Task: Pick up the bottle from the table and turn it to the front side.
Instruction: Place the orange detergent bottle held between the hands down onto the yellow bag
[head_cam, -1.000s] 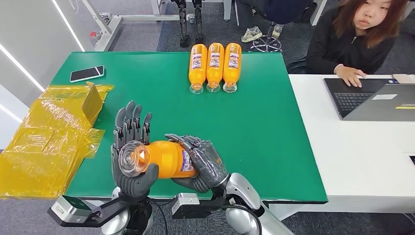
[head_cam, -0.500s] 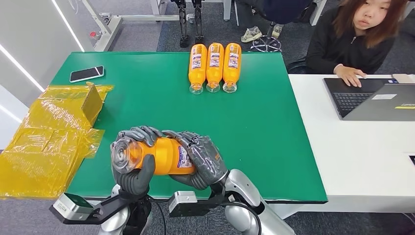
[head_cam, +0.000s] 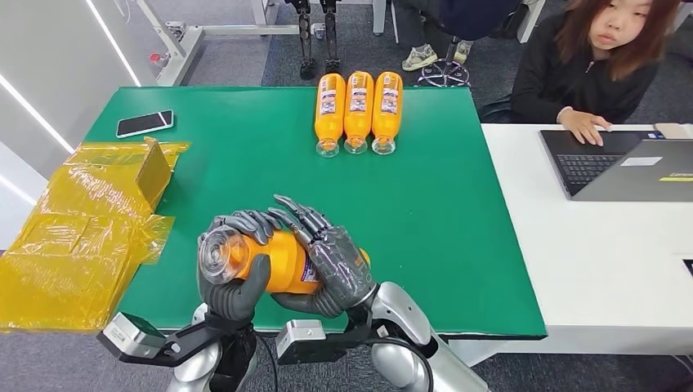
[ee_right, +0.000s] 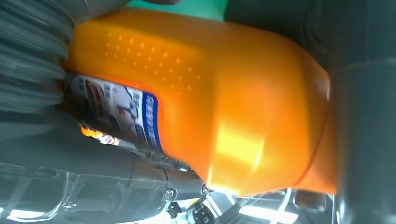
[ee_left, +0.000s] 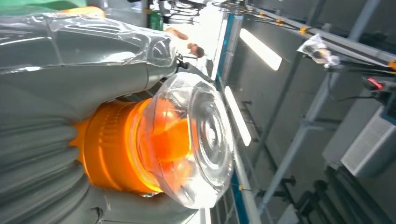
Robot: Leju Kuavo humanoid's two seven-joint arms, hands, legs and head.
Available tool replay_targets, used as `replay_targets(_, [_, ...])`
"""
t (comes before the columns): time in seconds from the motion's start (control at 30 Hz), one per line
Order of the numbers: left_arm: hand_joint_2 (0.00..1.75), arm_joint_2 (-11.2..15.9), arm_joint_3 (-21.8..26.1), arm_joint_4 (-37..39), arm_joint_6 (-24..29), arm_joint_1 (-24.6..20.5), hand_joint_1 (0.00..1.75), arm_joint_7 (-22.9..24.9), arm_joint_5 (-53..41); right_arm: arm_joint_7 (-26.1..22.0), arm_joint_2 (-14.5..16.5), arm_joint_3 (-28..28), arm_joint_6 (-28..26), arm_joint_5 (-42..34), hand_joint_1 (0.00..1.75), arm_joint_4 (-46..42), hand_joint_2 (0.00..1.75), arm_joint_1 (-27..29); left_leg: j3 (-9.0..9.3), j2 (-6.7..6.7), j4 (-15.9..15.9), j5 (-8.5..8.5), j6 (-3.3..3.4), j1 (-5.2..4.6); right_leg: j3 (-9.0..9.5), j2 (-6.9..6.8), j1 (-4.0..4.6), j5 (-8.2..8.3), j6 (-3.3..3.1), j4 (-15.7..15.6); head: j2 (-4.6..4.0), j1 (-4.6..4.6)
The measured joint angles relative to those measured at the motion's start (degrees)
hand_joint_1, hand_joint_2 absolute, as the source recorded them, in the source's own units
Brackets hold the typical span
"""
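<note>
The bottle (head_cam: pixel 274 260) is lying with its long axis crosswise above the near surface (head_cam: pixel 458 245) edge, the left hand (head_cam: pixel 231 278) clamping its clear end and the right hand (head_cam: pixel 335 269) wrapping its labelled body, fingers (head_cam: pixel 298 214) partly lifting.

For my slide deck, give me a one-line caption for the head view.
Both the left hand and right hand hold an orange bottle over the green table.
</note>
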Motion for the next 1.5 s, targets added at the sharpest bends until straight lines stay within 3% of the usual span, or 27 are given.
replay_targets(0.17, [1.75,0.0,0.0,1.1,2.0,-0.4,1.75,0.0,-0.4,-1.5,0.2,0.0,-2.7,-1.2,0.00,-1.0,1.75,0.8,0.00,0.00,0.0,0.00,0.00,0.00,-0.01,0.00,0.00,0.00,0.00,0.0,0.00,-0.01])
replay_targets(0.33, [1.75,0.5,1.4,2.8,8.8,-2.3,1.75,0.0,-2.2,-5.8,0.9,-0.2,-8.6,-4.4,0.00,-2.6,1.75,2.5,0.00,0.04,0.0,0.00,-0.01,0.00,-0.02,0.03,0.00,0.00,0.00,0.0,0.00,-0.01])
replay_targets(0.43, [1.75,1.2,3.6,4.0,12.7,-4.4,1.75,0.0,-2.9,-6.9,1.6,-0.2,-9.5,-5.6,0.00,-2.6,1.75,2.8,0.01,0.04,0.0,0.03,-0.04,0.02,-0.03,0.03,0.01,0.03,-0.04,0.0,0.00,-0.01])
replay_targets(0.57, [1.75,3.5,6.9,5.8,19.8,-8.5,1.75,0.0,-6.9,-7.8,2.7,-0.2,-8.7,-7.2,0.00,-1.9,1.75,2.7,0.01,0.03,0.0,0.11,-0.15,0.04,-0.03,0.03,0.02,0.06,-0.09,0.1,0.00,-0.02])
replay_targets(0.73, [1.75,7.6,10.0,9.3,29.8,-14.0,1.75,0.0,-19.7,-9.3,3.1,0.1,-8.2,-9.9,0.00,-0.4,1.75,2.1,0.02,0.03,0.0,0.15,-0.20,0.05,-0.04,0.03,0.03,0.09,-0.14,0.1,0.00,0.00])
replay_targets(0.87, [1.75,11.2,11.7,12.6,32.3,-18.2,1.75,0.8,-30.9,-10.4,3.1,0.5,-9.4,-12.8,0.00,1.5,1.75,1.1,0.02,0.02,0.0,0.16,-0.20,0.04,-0.04,0.02,0.03,0.09,-0.14,0.1,0.00,0.00])
replay_targets(1.07, [1.75,15.8,10.6,19.9,33.6,-24.3,1.75,11.9,-49.9,-11.1,3.1,0.6,-12.4,-14.0,0.00,4.4,1.75,0.3,0.03,0.03,0.0,0.17,-0.19,0.04,-0.06,0.05,0.03,0.09,-0.14,0.1,0.00,0.01])
replay_targets(1.2, [1.75,18.3,6.9,26.7,31.6,-27.8,1.68,21.2,-62.7,-11.1,3.0,0.6,-13.5,-14.6,0.00,6.0,1.75,0.3,0.03,0.05,0.0,0.17,-0.20,0.03,-0.08,0.08,0.03,0.09,-0.14,0.1,0.00,0.00])
replay_targets(1.27, [1.75,19.5,4.1,31.2,30.9,-29.5,1.73,25.9,-68.9,-11.2,3.0,0.6,-14.0,-14.9,0.00,6.8,1.75,0.2,0.02,0.12,0.0,0.16,-0.20,0.04,-0.10,0.17,0.03,0.11,-0.17,0.1,0.00,0.00])
replay_targets(1.5, [1.75,23.9,-1.1,44.2,26.2,-32.7,1.75,36.2,-76.7,-10.7,2.3,0.6,-14.6,-15.5,0.00,8.1,1.75,0.4,0.03,0.38,0.0,0.15,-0.22,0.04,-0.23,0.47,0.03,0.14,-0.23,0.1,0.00,0.01])
